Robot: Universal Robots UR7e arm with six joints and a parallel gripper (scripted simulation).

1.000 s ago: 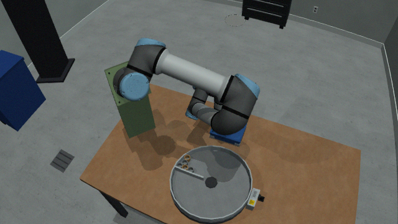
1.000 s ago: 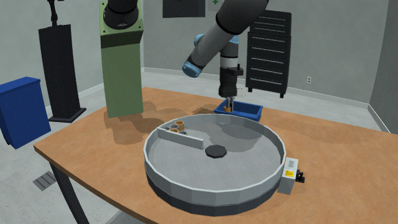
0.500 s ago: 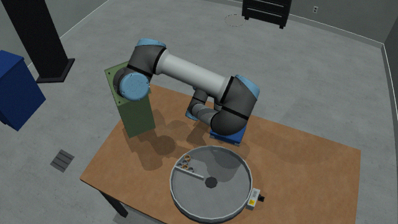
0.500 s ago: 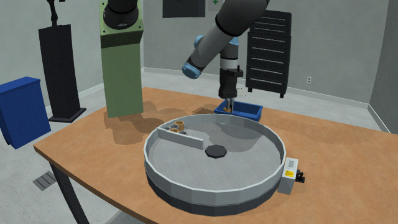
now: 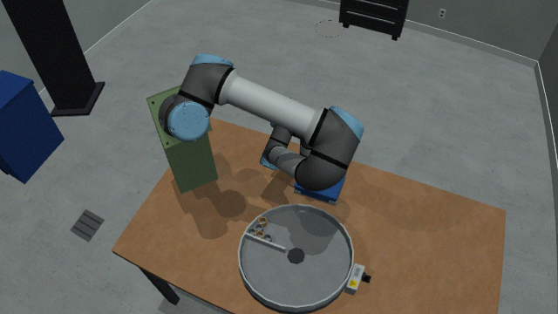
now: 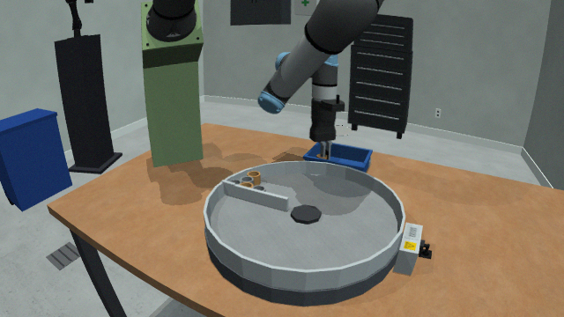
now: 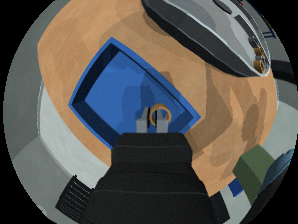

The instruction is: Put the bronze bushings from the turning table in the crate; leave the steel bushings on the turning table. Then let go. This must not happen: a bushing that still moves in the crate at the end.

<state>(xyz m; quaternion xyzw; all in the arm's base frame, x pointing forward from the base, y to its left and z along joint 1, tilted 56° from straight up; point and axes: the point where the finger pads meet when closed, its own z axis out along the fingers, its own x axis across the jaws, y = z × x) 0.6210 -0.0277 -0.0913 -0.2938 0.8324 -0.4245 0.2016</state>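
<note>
Bronze bushing (image 6: pixel 319 156) (image 7: pixel 160 105) clasped by its wall in the narrowly parted jaws of the gripper (image 6: pixel 325 155) (image 7: pixel 152 113), one finger inside the ring and the other outside. The gripper points down into a blue crate (image 5: pixel 320 194) (image 6: pixel 366 164) (image 7: pixel 110 90), with the bushing within the crate's walls, toward one corner; whether it touches the bottom, I cannot tell. The crate sits near the far edge of a brown desk (image 5: pixel 427 235) (image 6: pixel 463 198) (image 7: pixel 55 60). Nearer than the crate, a round grey turning table (image 5: pixel 296 283) (image 6: pixel 304 246) (image 7: pixel 200 45) stands between it and the desk's near edge. Inside its raised rim, toward the far left, two bronze bushings (image 5: pixel 262 218) (image 6: pixel 254 180) and three steel bushings (image 5: pixel 270 238) (image 6: pixel 259 188) cluster beside a straight pale bar (image 5: pixel 266 242) (image 6: pixel 256 196). The bar runs from the rim toward a dark hub (image 5: pixel 296 255) (image 6: pixel 306 214) at the centre. A small box (image 5: pixel 355 279) (image 6: pixel 409 260) with a yellow label is just beside the turning table, on the side toward the desk's right edge. By the desk's left edge, near the far left corner, a green pedestal (image 5: pixel 193 166) (image 6: pixel 174 110) (image 7: pixel 255 165) carries the arm (image 5: pixel 270 102) (image 6: pixel 344 26), which reaches over the desk.

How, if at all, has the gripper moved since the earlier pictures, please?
Yes, slightly downward: in the exterior view, the gripper sits a little lower against the near rim of the blue crate than a second ago.
</note>
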